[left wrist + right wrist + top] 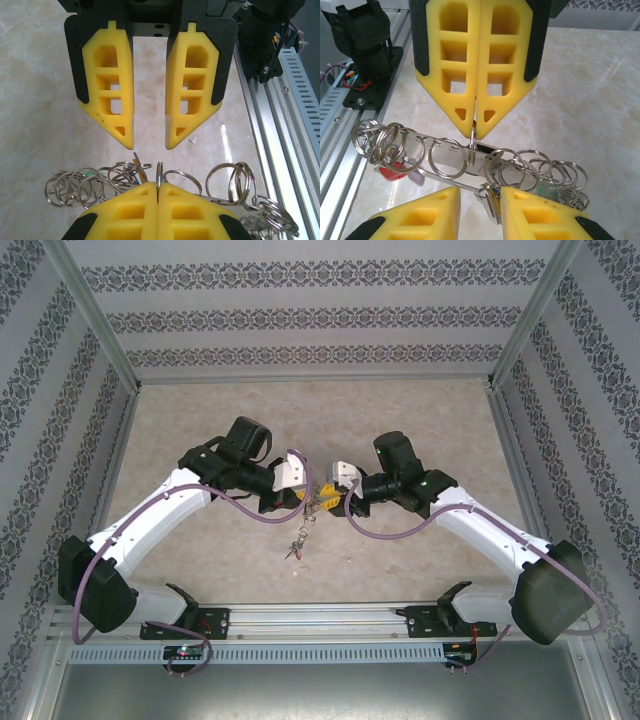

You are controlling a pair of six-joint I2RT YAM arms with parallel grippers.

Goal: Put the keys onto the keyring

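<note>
Down at the near edge, the aluminium rail (pixel 320 618) is carrying both arm bases; just beyond it a small string of silver keys (pixel 297 543) is trailing towards us from the spot where the arms are meeting, and we cannot tell whether it is touching the marbled table (pixel 420 410); above that spot, the left gripper (pixel 476 117) is pressing its yellow pads fully together on a small split ring (pixel 473 142), holding it upright on edge; that ring is sitting on the keyring (pixel 452 149), a long silver piece threaded with a row of loops and hanging in the air between the two grippers; a red tag (pixel 395 172) is dangling under one end, a green tag (pixel 546 186) under the other; facing it, the right gripper (pixel 149 145) is keeping its fingers a narrow gap apart, clamping nothing, its tips just beside the row of loops; farther back, we are seeing bare tabletop running to the patterned walls (pixel 320 315).
</note>
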